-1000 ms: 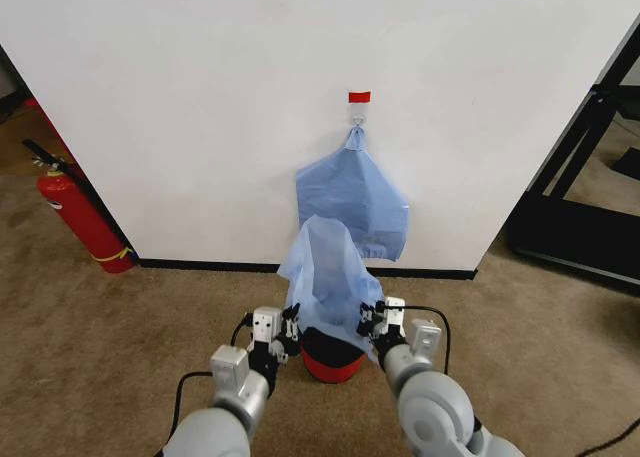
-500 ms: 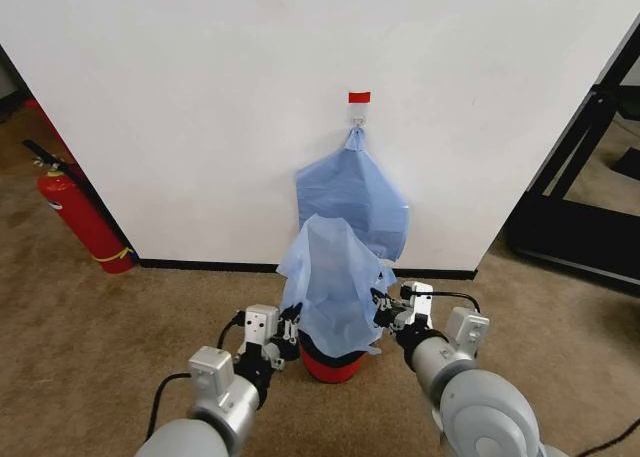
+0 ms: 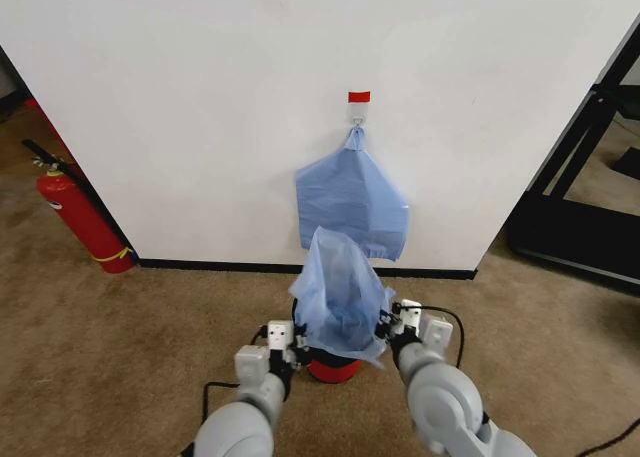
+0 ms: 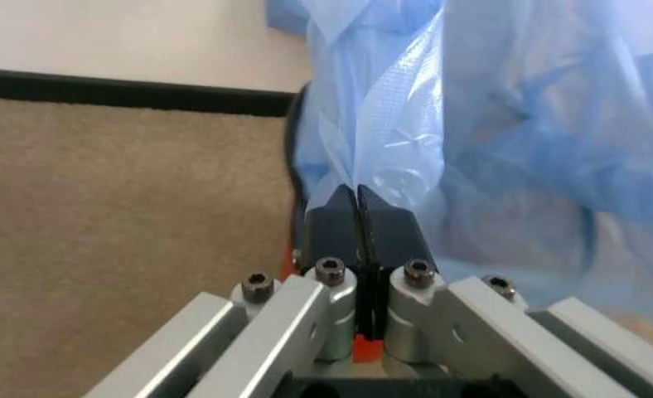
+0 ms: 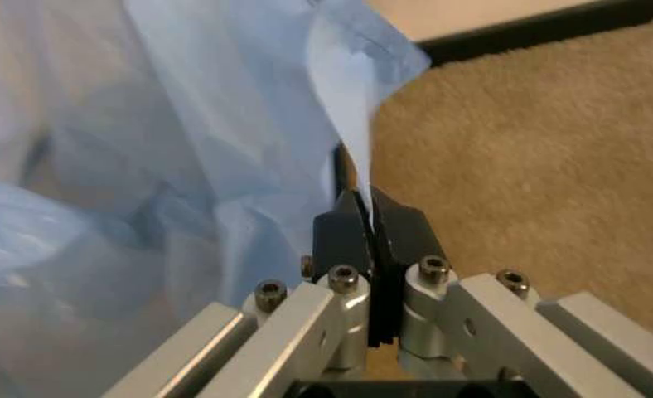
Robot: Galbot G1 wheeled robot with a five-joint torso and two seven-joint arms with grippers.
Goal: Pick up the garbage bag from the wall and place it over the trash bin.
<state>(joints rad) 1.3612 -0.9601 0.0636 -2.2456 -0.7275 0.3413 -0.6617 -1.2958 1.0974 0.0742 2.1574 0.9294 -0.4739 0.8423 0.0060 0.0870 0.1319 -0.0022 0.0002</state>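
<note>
Head view puts both arms low in the foreground, reaching forward over the brown carpet (image 3: pixel 120 317); the left hand (image 3: pixel 297 342) sits at the left side of the trash bin (image 3: pixel 333 367) and the right hand (image 3: pixel 385 327) at its right side, each at the lower edge of the garbage bag (image 3: pixel 340 297). Left wrist view shows the left hand (image 4: pixel 356 192) with its black fingers (image 4: pixel 329 228) pressed together, a fold of the garbage bag (image 4: pixel 504 124) pinched between their tips; a sliver of the bin's red base (image 4: pixel 361 348) shows below the fingers; right wrist view shows the right hand (image 5: pixel 366 196) clenched the same way on a thin edge of the garbage bag (image 5: pixel 194 124), which rises from its black fingers (image 5: pixel 343 236). Between the two hands the light-blue bag is draped down over the black wire-mesh bin, its top standing up in a loose peak; the bin's dark rim shows at the left, and the red base shows beneath the plastic. Just behind, the wall (image 3: pixel 200 97) meets the carpet at a black baseboard (image 3: pixel 200 266); a flat bundle of blue bags (image 3: pixel 352 202) hangs from the red-and-white hook tag (image 3: pixel 359 99); far to the left a red fire extinguisher (image 3: pixel 78 217) leans by the wall's corner.
</note>
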